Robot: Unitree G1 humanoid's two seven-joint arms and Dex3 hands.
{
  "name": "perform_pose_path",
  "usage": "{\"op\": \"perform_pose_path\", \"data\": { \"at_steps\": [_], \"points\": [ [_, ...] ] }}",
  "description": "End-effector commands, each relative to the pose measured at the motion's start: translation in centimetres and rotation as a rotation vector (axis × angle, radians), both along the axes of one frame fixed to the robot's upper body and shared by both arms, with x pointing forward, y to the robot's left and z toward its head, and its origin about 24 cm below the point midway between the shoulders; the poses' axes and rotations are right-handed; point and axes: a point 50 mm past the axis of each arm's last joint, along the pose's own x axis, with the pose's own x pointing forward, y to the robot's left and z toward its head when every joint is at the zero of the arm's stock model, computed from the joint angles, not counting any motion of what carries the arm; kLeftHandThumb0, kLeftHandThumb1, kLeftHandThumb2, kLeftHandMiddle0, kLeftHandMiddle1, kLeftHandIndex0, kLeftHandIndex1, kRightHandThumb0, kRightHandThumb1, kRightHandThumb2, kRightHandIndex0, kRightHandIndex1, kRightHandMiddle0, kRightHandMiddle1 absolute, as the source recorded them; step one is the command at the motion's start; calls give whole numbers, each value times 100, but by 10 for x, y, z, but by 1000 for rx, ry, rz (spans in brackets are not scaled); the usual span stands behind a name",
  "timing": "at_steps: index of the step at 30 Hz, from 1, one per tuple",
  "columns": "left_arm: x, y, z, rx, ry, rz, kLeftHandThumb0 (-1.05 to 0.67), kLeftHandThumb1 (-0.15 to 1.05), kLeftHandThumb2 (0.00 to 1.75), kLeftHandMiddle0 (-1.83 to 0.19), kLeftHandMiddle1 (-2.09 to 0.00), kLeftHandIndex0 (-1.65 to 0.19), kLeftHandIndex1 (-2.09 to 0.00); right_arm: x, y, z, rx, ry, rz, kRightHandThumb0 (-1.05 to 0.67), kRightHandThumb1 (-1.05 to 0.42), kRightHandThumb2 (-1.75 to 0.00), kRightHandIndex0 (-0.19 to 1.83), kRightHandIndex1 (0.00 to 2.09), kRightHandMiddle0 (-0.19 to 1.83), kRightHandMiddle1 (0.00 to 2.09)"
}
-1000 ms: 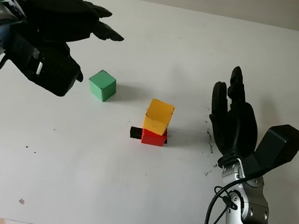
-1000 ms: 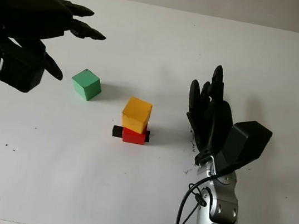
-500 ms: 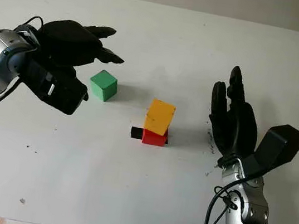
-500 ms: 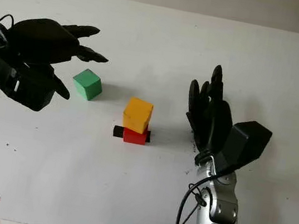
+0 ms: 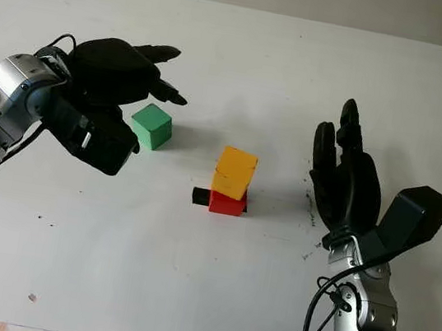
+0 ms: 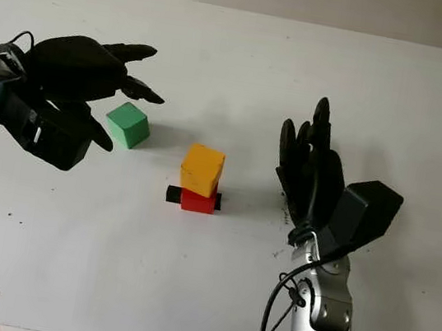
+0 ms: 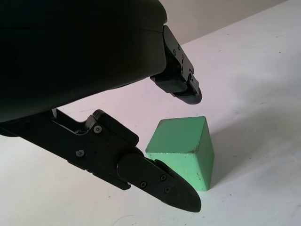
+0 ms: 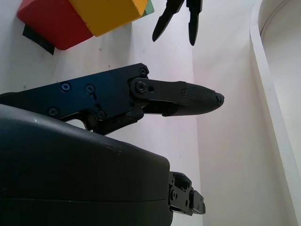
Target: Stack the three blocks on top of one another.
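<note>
In the left eye view the white tabletop (image 5: 210, 297) carried a green block (image 5: 152, 126) at about ten o'clock from a small stack near the centre, where a yellow block (image 5: 234, 172) sat slightly skewed on a red block (image 5: 226, 203), with a small black piece (image 5: 200, 196) touching the red block's nine o'clock side. The left robot hand (image 5: 133, 86) hovered open just at nine o'clock of the green block, its fingers reaching over it without touching. The right robot hand (image 5: 344, 180) stood upright and open at three o'clock of the stack, well apart from it. The right eye view gave the same layout, the green block (image 6: 127, 124) free beside the left robot hand (image 6: 106, 73). In the left wrist view the green block (image 7: 181, 150) rested on the tabletop between two black fingertips (image 7: 183, 202), neither pressing on it. In the right wrist view the right robot hand's finger (image 8: 188, 96) stretched out holding nothing, with the yellow block (image 8: 110, 12) atop the red block (image 8: 51, 26) beyond it.
</note>
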Motion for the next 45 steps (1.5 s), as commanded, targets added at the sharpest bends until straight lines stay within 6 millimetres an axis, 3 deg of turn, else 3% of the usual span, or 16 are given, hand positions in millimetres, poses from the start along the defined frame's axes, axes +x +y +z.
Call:
{"op": "perform_pose_path", "data": {
  "at_steps": [1, 25, 27, 30, 32, 45],
  "points": [
    [0, -1, -4, 1, -2, -9, -66, 80, 5, -2, -7, -58, -12, -3, -1, 0, 2, -8, -5, -59, -105, -46, -19, 0, -19, 0],
    [8, 5, -11, -4, -11, 21, -62, 87, 6, -10, -7, -69, -16, -5, -2, -2, 5, -6, -3, -59, -105, -47, -19, 0, -19, 0],
    [8, 5, -11, -24, -7, 19, -56, 91, 6, -16, -7, -70, -34, -5, -2, -2, 7, -6, -4, -60, -105, -46, -19, 0, -19, 0],
    [8, 4, -10, -41, -5, 7, -48, 97, 6, -23, -6, -45, -107, -5, -2, -2, 11, -8, -2, -60, -105, -46, -19, 0, -19, 0],
    [8, 4, -9, -48, -5, -2, -43, 99, 6, -27, -7, -42, -124, -5, -2, -3, 6, -10, -1, -59, -105, -47, -19, 0, -19, 0],
    [7, 9, 7, -66, 44, 39, -39, 101, 5, -32, -6, -32, -138, -4, -2, -4, 9, -4, -7, -61, -105, -44, -19, 0, -19, 0]
  ]
}}
